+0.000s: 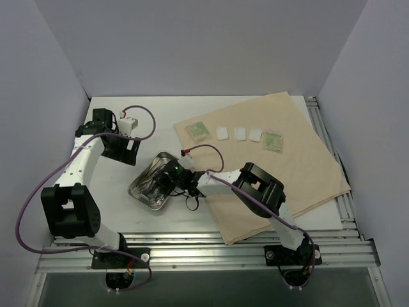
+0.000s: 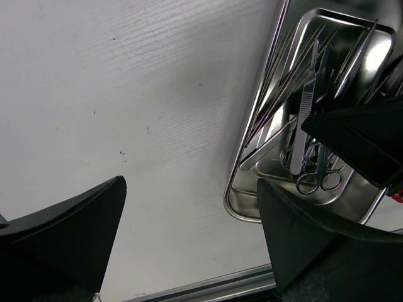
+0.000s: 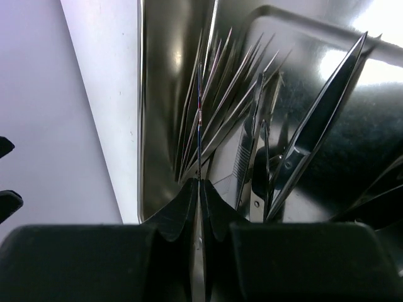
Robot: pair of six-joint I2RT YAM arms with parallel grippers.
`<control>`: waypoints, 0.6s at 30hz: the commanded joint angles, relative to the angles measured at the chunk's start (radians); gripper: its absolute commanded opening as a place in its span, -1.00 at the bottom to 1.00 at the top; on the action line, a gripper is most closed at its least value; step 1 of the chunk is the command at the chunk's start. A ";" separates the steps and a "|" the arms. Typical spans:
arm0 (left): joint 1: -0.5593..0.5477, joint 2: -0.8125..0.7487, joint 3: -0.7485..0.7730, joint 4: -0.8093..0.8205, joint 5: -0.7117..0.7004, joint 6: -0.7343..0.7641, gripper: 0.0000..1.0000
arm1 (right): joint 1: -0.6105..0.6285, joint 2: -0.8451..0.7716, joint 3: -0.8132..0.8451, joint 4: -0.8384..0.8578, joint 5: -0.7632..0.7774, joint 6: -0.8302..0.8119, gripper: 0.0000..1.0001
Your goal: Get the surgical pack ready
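Note:
A shiny steel tray (image 1: 136, 190) lies on the white table, left of the tan cloth (image 1: 307, 166). My right gripper (image 1: 167, 181) reaches into the tray. In the right wrist view it (image 3: 200, 182) is shut on a thin metal instrument (image 3: 199, 119) seen edge-on, with tweezers (image 3: 321, 113) lying beside it on the tray floor (image 3: 157, 94). My left gripper (image 1: 130, 148) hangs over bare table left of the tray, and it (image 2: 192, 182) is open and holds nothing. Small scissors (image 2: 318, 179) lie in the tray (image 2: 242, 211). Three white gauze squares (image 1: 239, 133) and two green packets (image 1: 197, 131) sit on the cloth.
The tan cloth covers the right half of the table and hangs toward its near edge. White walls close in the left, back and right. A metal rail (image 1: 204, 246) runs along the near edge by the arm bases.

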 commanded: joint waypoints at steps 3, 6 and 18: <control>0.002 0.003 0.009 0.032 0.026 0.006 0.89 | 0.015 0.004 0.022 -0.023 0.012 0.031 -1.00; 0.002 0.003 0.013 0.030 0.026 0.005 0.89 | 0.015 0.004 0.021 -0.037 0.011 0.035 -0.99; 0.002 0.000 0.025 0.007 0.035 0.019 0.89 | 0.014 -0.104 0.075 -0.126 0.103 -0.130 -0.53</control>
